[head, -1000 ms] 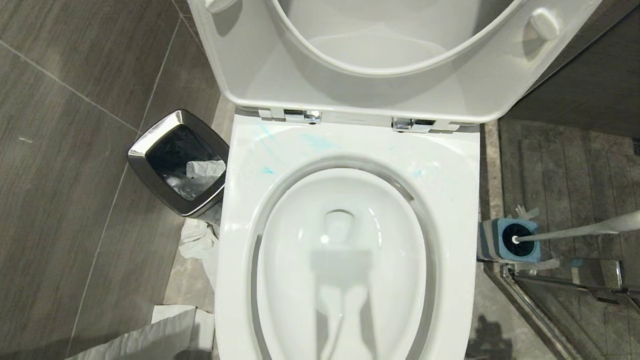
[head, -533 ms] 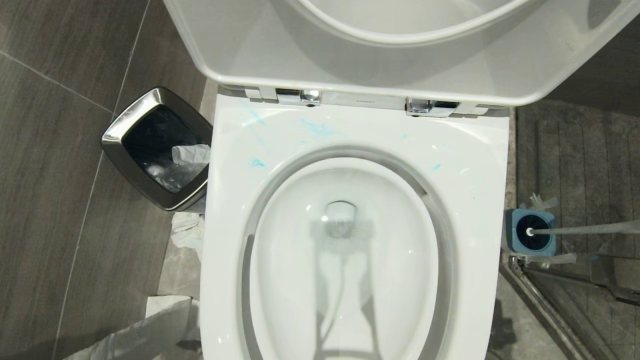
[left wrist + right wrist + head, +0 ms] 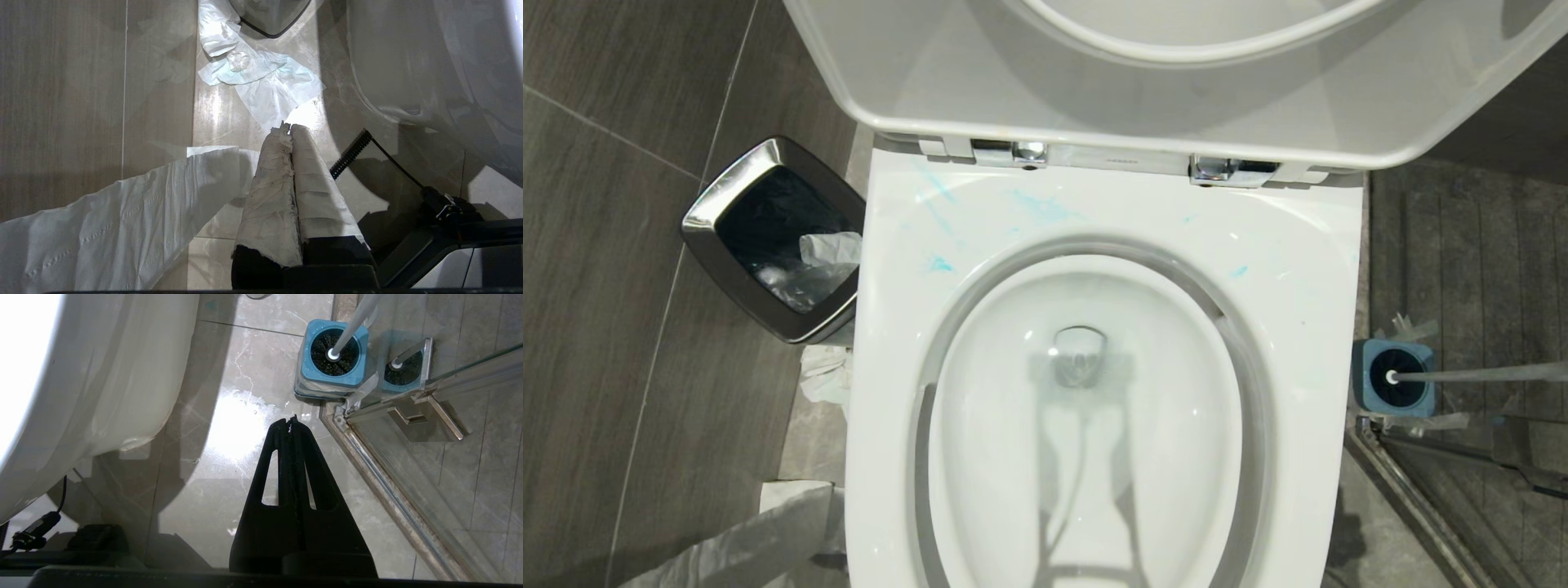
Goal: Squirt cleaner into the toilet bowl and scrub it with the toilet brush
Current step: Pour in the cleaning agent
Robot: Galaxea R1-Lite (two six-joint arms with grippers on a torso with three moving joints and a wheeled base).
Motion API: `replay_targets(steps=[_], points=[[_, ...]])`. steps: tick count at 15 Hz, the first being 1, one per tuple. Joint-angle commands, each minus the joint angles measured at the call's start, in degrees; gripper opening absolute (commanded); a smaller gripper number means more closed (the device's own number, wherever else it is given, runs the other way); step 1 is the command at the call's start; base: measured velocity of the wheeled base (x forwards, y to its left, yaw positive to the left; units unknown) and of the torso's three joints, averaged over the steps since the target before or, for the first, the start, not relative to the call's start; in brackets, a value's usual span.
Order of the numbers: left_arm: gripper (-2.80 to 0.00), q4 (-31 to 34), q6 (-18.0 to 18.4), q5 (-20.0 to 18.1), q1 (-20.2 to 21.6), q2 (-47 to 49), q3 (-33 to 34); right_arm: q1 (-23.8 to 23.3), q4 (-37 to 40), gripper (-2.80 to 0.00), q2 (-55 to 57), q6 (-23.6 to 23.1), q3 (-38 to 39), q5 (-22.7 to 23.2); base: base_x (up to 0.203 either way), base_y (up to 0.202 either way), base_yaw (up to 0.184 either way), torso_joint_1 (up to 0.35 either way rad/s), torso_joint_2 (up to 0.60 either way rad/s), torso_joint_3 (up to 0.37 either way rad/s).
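Both pincers hang pressed together: left pincer (image 3: 289, 127), right pincer (image 3: 291, 419); toilet brush (image 3: 336, 351) at its one o'clock.

You see bright glare on the wet floor (image 3: 233, 433) just past the shut jaws; a dark shadow lies in the toilet bowl (image 3: 1086, 457).
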Motion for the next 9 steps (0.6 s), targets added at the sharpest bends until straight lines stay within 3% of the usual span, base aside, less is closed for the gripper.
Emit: replay_targets(steps=[1,9], points=[[-2.8,0.0,0.0,0.0,0.0,0.0,0.1,0.0,0.0,-2.8,0.0,0.0,1.4,0.0,0.0,0.0,0.0,0.0,0.0,0.0],[-2.8,0.0,0.0,0.0,0.0,0.0,0.1,0.0,0.0,-2.8,0.0,0.0,1.5,0.0,0.0,0.0,0.0,0.0,0.0,0.0]])
